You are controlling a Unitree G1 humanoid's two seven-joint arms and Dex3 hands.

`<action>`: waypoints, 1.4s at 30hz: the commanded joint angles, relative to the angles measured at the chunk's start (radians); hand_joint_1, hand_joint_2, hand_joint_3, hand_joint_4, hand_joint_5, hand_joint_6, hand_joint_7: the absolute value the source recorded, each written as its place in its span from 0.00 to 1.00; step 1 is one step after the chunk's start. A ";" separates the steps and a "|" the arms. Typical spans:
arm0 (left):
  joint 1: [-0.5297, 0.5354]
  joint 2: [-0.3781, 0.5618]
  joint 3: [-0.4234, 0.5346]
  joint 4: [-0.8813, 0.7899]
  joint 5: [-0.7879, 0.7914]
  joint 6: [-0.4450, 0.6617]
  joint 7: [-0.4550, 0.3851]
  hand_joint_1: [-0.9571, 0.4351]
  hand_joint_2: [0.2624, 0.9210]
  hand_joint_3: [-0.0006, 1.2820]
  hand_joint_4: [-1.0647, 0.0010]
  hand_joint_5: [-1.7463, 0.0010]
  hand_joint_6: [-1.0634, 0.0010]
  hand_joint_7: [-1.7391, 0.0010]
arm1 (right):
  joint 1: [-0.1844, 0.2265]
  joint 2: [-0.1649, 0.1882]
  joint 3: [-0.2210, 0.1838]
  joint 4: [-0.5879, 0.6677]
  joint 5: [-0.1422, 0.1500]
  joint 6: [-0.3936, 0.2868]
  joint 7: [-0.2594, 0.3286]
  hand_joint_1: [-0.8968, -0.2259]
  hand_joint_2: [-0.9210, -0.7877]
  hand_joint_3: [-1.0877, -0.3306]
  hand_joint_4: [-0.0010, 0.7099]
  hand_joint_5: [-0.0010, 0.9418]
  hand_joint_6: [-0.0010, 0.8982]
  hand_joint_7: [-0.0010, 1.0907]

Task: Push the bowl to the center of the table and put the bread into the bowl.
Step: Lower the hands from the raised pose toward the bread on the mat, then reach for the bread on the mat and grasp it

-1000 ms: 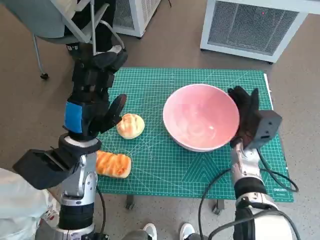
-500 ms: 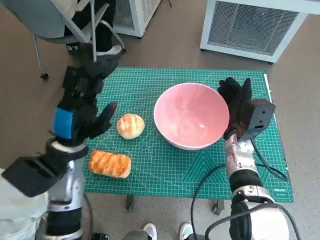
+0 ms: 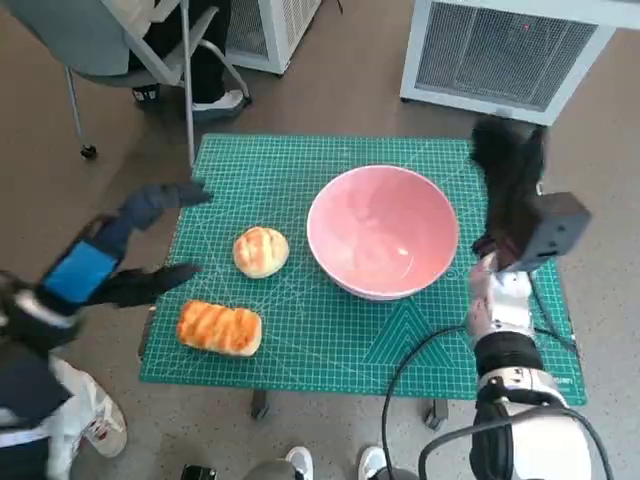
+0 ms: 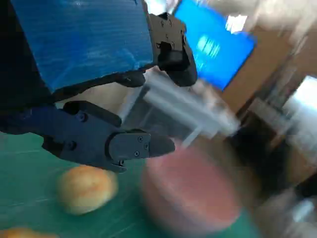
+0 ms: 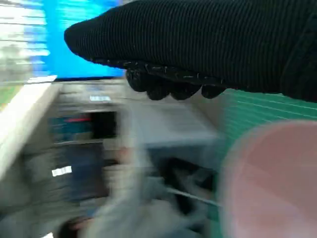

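1. One half looks done: the wide pink ceramic bowl (image 3: pixel 383 232) sits empty near the middle of the green cutting mat (image 3: pixel 300 330).
2. Bread remains outside: a round golden bun (image 3: pixel 261 251) lies just beside the bowl, a long glazed loaf (image 3: pixel 220 328) nearer the mat's edge.
3. Left hand (image 3: pixel 120 250), fingers spread, holds nothing.
4. Right hand (image 3: pixel 508 165) is blurred; holds nothing.

A green gridded cutting mat (image 3: pixel 330 330) covers the small table. Beyond its far edge stand a white louvred cabinet (image 3: pixel 505 50) and a grey chair on castors (image 3: pixel 110 50), with a person's white shoe (image 3: pixel 215 100) beside the chair leg.
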 commanded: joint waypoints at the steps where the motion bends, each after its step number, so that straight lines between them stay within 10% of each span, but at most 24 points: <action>1: 0.030 0.093 -0.019 -0.014 0.048 0.040 -0.070 0.40 1.00 0.06 0.59 0.97 0.61 0.79 | 0.089 0.007 0.045 -0.178 -0.001 -0.101 0.077 0.86 0.00 0.66 0.57 0.00 0.10 0.61; 13: 0.029 0.195 -0.136 -0.072 0.193 0.161 -0.157 0.44 0.91 0.00 0.63 1.00 0.53 0.96 | 0.250 -0.014 0.133 -0.623 0.063 -0.182 0.230 0.71 0.00 0.70 0.58 0.01 0.10 0.67; 22: 0.004 0.207 -0.230 -0.104 0.306 0.215 -0.180 0.48 0.86 0.00 0.69 1.00 0.56 0.99 | 0.334 -0.009 0.146 -0.815 -0.005 -0.123 0.196 0.64 0.00 0.72 0.58 0.01 0.11 0.68; 42: -0.024 0.131 -0.386 -0.119 0.508 0.320 -0.144 0.51 0.83 0.00 0.68 1.00 0.59 1.00 | 0.382 -0.009 0.155 -0.869 -0.022 -0.092 0.191 0.70 0.00 0.70 0.60 0.01 0.08 0.73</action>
